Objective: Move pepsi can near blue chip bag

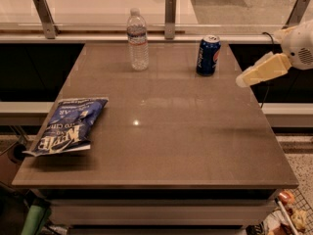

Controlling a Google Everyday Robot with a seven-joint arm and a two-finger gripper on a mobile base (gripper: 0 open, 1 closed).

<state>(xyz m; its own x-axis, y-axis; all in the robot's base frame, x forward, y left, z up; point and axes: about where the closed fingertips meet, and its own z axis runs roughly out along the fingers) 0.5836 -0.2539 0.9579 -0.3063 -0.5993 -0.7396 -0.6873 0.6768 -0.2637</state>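
Note:
The pepsi can (208,55) stands upright near the table's far right edge, dark blue with a silver top. The blue chip bag (67,126) lies flat at the table's left front, its left side hanging over the edge. My gripper (248,78) comes in from the right, cream-coloured, just past the table's right edge. It sits to the right of the can and slightly nearer, a short gap away, and touches nothing.
A clear plastic water bottle (137,41) stands upright at the far side, left of the can. The brown table (166,131) is bare between can and bag. A railing with metal posts (170,11) runs behind it. Clutter lies on the floor at bottom right (286,217).

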